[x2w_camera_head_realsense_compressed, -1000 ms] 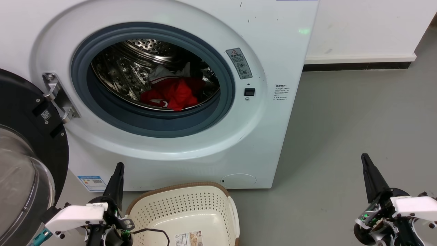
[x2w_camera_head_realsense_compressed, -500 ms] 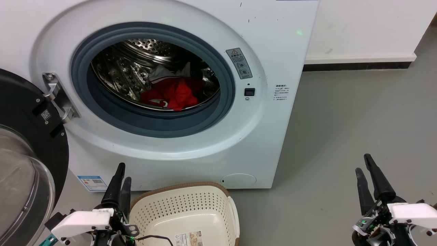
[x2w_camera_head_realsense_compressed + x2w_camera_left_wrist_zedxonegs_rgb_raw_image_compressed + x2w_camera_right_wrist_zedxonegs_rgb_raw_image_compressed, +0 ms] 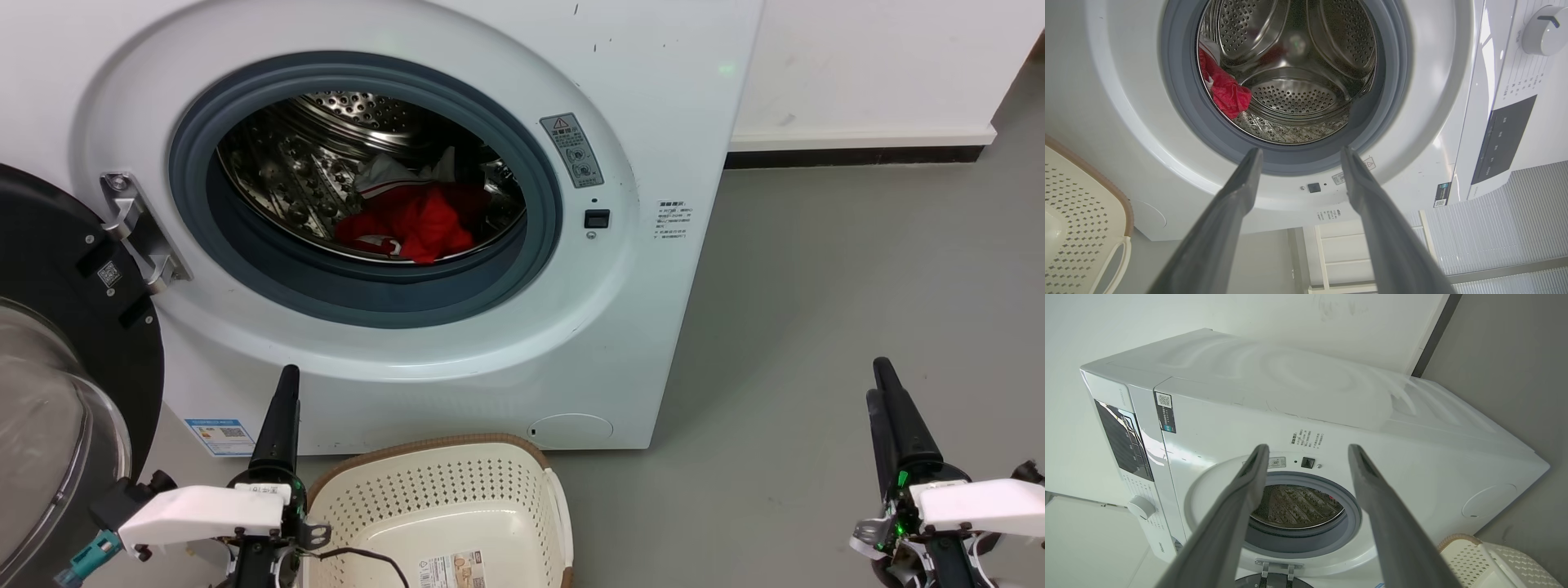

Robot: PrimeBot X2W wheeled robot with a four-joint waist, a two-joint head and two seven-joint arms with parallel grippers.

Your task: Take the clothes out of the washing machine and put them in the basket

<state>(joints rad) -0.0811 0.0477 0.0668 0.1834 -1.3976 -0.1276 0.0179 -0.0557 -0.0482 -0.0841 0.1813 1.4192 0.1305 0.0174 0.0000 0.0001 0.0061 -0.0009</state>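
The washing machine [image 3: 645,327] stands with its porthole uncovered. The red clothes [image 3: 420,220] with white parts lie low in the steel drum, toward its front; in the left wrist view the clothes [image 3: 1227,92] show at the drum's left edge. The cream basket [image 3: 433,446] with a brown rim sits on the floor right before the machine, holding just a paper label. My left gripper [image 3: 287,382] points level toward the machine beside the basket's left side, and the left wrist view shows the left gripper [image 3: 1300,152] open. My right gripper [image 3: 877,377] is far right over the floor, and the right wrist view shows the right gripper [image 3: 1308,447] open.
The black-framed glass door [image 3: 73,343] hangs open at the left, close to my left arm. Grey floor [image 3: 816,286] spreads to the machine's right, up to a white wall with a dark skirting strip [image 3: 857,157].
Both grippers turned about their wrists. The left fingers briefly showed side by side and now line up as one. Clothes and basket have not moved.
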